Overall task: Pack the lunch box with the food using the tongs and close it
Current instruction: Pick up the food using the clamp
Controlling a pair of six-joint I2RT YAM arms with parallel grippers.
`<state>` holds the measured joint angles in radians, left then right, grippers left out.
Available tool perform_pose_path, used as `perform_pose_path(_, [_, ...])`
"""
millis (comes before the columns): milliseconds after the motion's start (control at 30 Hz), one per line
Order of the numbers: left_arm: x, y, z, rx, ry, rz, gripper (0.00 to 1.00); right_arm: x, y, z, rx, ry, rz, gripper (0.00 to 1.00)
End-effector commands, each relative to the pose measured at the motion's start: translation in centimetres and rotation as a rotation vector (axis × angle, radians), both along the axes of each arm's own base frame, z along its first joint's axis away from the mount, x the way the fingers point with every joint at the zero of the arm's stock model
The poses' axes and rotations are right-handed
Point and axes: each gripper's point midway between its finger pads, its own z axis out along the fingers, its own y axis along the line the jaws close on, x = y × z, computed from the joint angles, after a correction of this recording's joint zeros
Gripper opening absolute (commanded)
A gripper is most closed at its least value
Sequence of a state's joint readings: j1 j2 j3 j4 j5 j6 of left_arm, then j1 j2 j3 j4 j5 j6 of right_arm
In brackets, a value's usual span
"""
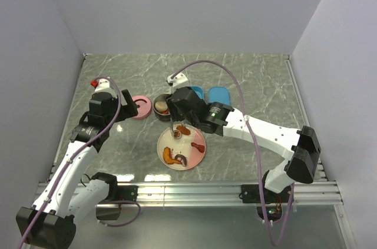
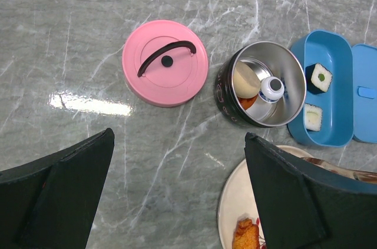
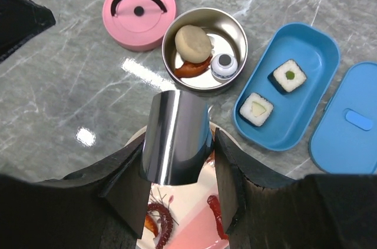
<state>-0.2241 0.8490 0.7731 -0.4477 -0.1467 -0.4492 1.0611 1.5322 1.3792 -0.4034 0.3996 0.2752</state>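
My right gripper (image 3: 177, 143) is shut on the silver tongs (image 3: 177, 137), which point down over the white plate (image 1: 165, 140). On the plate lie an orange shrimp (image 2: 247, 234) and a red sausage (image 3: 215, 216). The open blue lunch box (image 3: 306, 55) holds two white sushi squares (image 3: 289, 75). The round steel container (image 3: 232, 28) holds a beige bun (image 3: 193, 43), a red-orange piece and a small white and blue item. My left gripper (image 2: 179, 136) hangs open over bare table, left of the plate and the pink lid (image 2: 165, 62).
The blue lid (image 3: 347, 119) lies right of the blue box. The pink lid with a black handle rests flat, left of the steel container. White walls enclose the marble table, and a rail runs along its near edge.
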Motion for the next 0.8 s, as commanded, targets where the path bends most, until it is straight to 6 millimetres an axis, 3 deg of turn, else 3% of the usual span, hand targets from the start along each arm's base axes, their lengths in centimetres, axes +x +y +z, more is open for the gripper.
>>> perform_pose_path(0, [0.2, -0.1, 0.8, -0.001, -0.023, -0.008, 0.99, 0.1, 0.8, 0.7, 0.042, -0.024, 0.01, 0.5])
perform_pose_path(633, [0.1, -0.1, 0.7, 0.001, -0.022, -0.004, 0.99, -0.1, 1.5, -1.5, 0.023, 0.012, 0.03, 0.49])
perform_pose_path(767, [0.1, 0.0, 0.5, 0.002, -0.019, -0.004, 0.99, -0.3, 1.5, -2.0, 0.008, 0.019, 0.034, 0.41])
